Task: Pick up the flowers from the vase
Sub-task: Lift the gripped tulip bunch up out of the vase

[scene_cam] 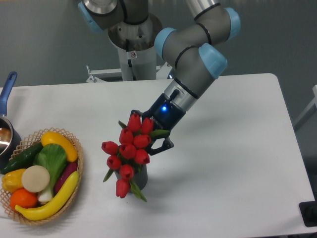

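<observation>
Gripping the flowers (130, 148) with my gripper (152, 135), I see its fingers closed on the bunch. The stems sit in the vase (139, 179) on the table (237, 148).

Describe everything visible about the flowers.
The flowers are a bunch of red closed tulip buds with green leaves, plastic-looking. The bunch leans toward the camera, its lower end in a small dark vase on the white table. The gripper sits right behind the top buds; whether it grips them is hidden.
</observation>
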{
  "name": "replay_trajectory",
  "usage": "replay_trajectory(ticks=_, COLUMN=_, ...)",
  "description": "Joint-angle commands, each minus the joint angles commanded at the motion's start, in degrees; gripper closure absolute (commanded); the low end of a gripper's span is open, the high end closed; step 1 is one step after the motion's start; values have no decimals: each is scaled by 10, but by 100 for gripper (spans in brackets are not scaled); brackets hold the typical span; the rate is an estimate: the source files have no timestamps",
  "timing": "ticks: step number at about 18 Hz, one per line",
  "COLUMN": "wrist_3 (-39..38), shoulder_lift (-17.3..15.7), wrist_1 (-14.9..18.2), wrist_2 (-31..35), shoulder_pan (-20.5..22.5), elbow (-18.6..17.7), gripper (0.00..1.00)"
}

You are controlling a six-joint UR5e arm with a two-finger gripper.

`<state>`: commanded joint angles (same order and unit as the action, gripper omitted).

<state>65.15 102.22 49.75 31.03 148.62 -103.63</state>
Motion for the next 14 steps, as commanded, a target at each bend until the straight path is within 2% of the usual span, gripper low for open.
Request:
replay_trajectory(ticks=11, wrist_3=-85, shoulder_lift=-31, wrist_1=-1, wrist_2=-95, shoulder_pan=47, elbow=33, gripper=61)
replay_trajectory(ticks=14, wrist_3=-119, shoulder_lift=-31, wrist_1=-1, wrist_2=-120, shoulder_pan=61, elbow=52, gripper=61)
